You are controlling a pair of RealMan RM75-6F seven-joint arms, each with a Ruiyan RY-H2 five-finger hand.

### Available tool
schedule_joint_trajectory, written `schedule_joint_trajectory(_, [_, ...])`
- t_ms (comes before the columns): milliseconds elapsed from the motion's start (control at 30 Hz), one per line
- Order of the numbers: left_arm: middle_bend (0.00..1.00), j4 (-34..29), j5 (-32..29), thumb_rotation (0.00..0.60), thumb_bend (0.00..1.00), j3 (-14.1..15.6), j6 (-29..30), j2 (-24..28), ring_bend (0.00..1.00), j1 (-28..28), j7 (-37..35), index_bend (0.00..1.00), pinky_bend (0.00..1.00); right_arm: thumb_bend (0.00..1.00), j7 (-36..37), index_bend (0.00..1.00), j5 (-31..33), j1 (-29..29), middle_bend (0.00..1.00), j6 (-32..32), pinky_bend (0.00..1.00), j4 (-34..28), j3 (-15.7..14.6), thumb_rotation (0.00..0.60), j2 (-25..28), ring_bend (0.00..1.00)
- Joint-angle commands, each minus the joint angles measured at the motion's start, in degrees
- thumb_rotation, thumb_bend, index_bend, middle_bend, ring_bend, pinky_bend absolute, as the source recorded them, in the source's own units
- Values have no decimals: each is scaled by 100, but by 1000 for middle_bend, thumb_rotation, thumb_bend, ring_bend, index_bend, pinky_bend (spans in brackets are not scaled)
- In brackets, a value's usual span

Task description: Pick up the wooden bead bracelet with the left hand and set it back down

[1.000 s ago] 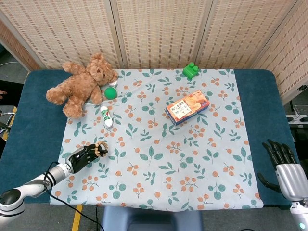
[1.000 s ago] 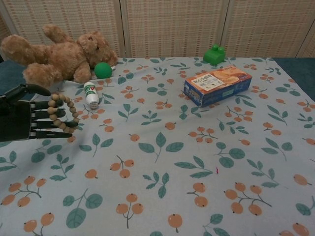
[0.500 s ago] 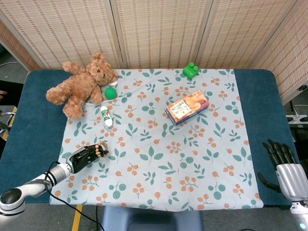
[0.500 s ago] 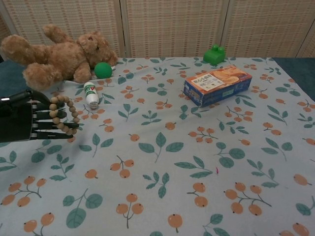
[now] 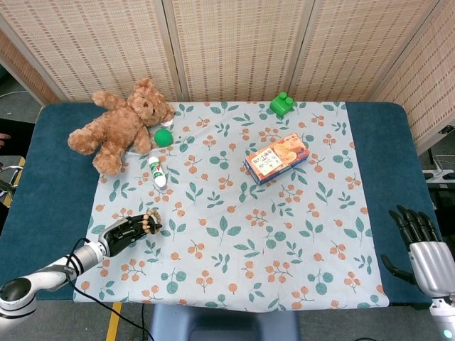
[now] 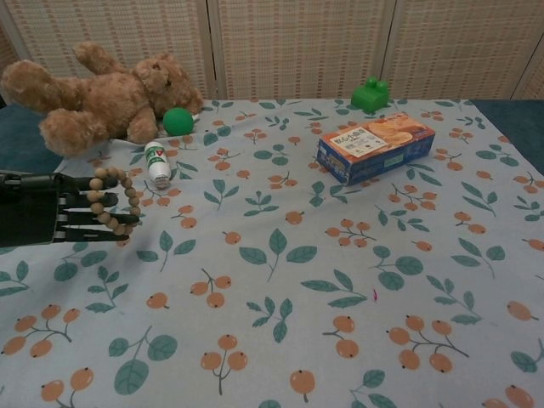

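Pick-up: bracelet (image 6: 116,201) is being held on the left hand (image 6: 47,208), near the small bottle (image 6: 156,163).
Remaining: bracelet is yet to be set down.
Right hand (image 5: 424,250): is being kept idle, released.

The head view looks steeply down from high above the near edge and takes in the whole table (image 5: 43,185). The chest view sits low and close, facing the far screen (image 6: 297,47). Both share the floral cloth (image 5: 234,213), mainly its left and far parts.

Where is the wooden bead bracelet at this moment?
The wooden bead bracelet hangs looped on the fingers of the left hand, over the left side of the floral cloth, in front of the small white bottle.
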Motion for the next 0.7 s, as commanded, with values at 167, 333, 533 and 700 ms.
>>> schedule_joint_trajectory(167, [509,11,-113,113,590,27,36,-36,164,11,-129,438,0,238,-16,0,18,9,0,-32,0,-3,-1,539,1,0])
schedule_joint_trajectory(333, [514,42,-105,1,550,72,14,-29,166,-20,-149,452,0,238,-37,0,30,12,0,-46,0,-15,0,539,0,0])
schedule_joint_trajectory(533, [522,49,2,154,597,61,-82,-7,166,-37,38,465,0,238,-33,0,37,8,0,-35,0,-16,7,540,0,0])
schedule_joint_trajectory(700, [523,84,5,339,603,52,-107,-30,166,-19,113,465,0,238,-30,0,36,9,0,-40,0,-15,6,539,3,0])
